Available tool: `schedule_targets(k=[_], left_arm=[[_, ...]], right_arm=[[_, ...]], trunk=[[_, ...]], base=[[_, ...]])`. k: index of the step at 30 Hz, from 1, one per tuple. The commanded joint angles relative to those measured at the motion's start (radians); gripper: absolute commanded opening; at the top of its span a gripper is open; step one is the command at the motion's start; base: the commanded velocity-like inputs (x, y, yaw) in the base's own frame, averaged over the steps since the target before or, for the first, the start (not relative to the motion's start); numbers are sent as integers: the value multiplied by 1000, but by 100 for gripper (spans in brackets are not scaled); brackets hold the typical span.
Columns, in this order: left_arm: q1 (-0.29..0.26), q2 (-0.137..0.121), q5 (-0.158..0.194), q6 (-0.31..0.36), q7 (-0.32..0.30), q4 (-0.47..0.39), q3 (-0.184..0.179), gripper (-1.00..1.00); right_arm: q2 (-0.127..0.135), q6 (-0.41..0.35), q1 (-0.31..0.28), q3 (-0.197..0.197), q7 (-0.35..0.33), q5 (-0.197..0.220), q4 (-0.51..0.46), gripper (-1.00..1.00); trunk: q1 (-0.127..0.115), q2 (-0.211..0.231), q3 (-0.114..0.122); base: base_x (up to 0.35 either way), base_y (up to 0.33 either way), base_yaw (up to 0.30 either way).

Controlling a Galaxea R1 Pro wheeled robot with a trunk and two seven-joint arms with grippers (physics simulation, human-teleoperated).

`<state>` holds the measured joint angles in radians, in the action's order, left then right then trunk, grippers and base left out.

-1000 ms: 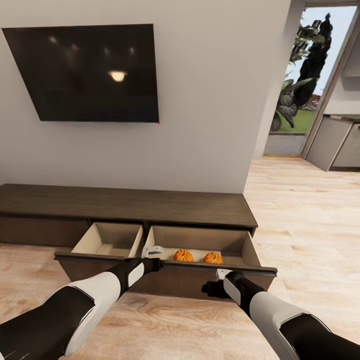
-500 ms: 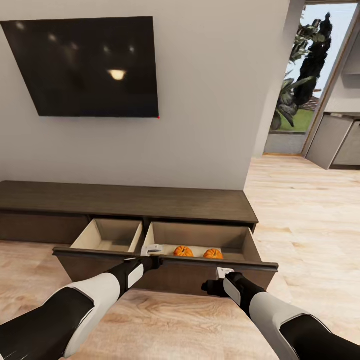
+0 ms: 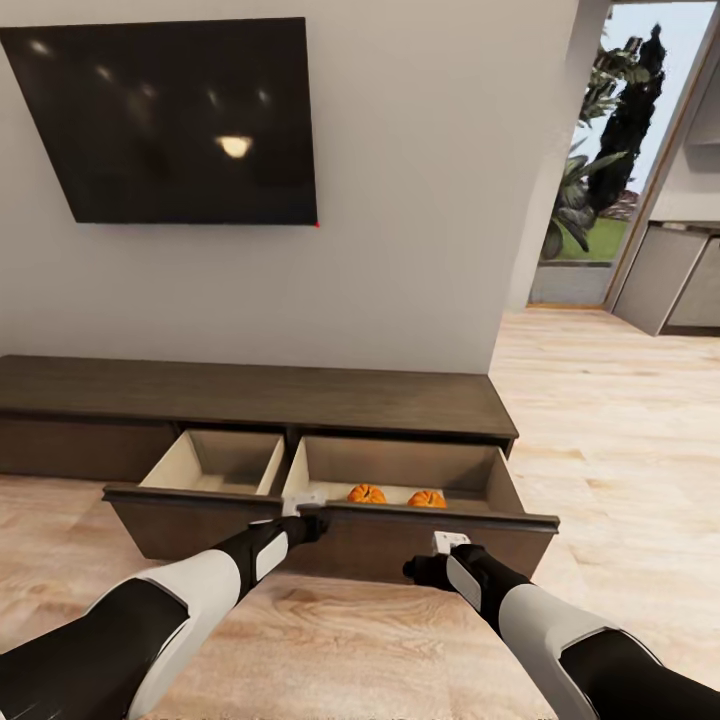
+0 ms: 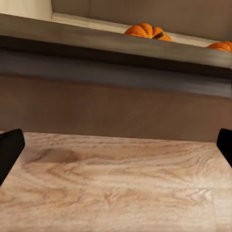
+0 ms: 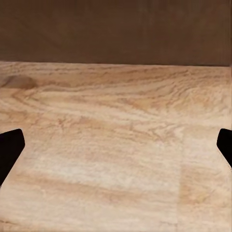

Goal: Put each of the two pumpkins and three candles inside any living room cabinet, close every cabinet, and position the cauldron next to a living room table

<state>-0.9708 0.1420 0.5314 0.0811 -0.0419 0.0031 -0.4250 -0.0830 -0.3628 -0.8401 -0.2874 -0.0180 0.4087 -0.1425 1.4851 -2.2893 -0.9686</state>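
The long dark-brown cabinet [image 3: 250,395] stands against the wall with two drawers pulled out. Both orange pumpkins [image 3: 366,493] [image 3: 427,498] lie in the right drawer [image 3: 400,465], on its pale floor. My left gripper [image 3: 305,510] is open at the left end of that drawer's front rim. In the left wrist view [image 4: 116,150] the drawer front [image 4: 116,101] is close ahead, with two pumpkins [image 4: 147,31] showing over the rim. My right gripper [image 3: 440,560] [image 5: 116,150] is open, low in front of the same drawer front. The candles, cauldron and table are out of view.
The left drawer [image 3: 215,460] has a pale inside. A black TV [image 3: 180,120] hangs on the wall above the cabinet. Light wood floor [image 3: 620,450] runs right toward a doorway [image 3: 600,200] and grey kitchen units [image 3: 680,280].
The whole picture has slid upward, so the camera has moved. Both arms keep about the same place in the view, and the pumpkins stay in the right drawer.
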Motion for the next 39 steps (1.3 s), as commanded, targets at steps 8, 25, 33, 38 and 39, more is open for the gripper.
schedule_targets(k=[8,25,33,38,39], left_arm=[[1,0,10,2,-2,1,-8,100],[69,-2,10,-206,0,19,-8,100],[92,-1,13,-331,2,27,-6,100],[119,-3,14,-401,2,31,-5,100],[120,-4,14,-406,2,31,-5,100]], right_arm=[[0,96,-1,-5,1,11,1,100],[-1,434,92,-10,3,2,4,100],[-1,506,118,-10,4,2,4,100],[-2,558,130,-10,3,3,4,100],[-2,560,130,-10,3,3,4,100]], trunk=[[31,-57,-26],[96,-176,-79],[116,-211,-107],[118,-213,-126],[119,-213,-130]], base=[[0,0,0],[0,0,0],[0,0,0],[0,0,0],[0,0,0]])
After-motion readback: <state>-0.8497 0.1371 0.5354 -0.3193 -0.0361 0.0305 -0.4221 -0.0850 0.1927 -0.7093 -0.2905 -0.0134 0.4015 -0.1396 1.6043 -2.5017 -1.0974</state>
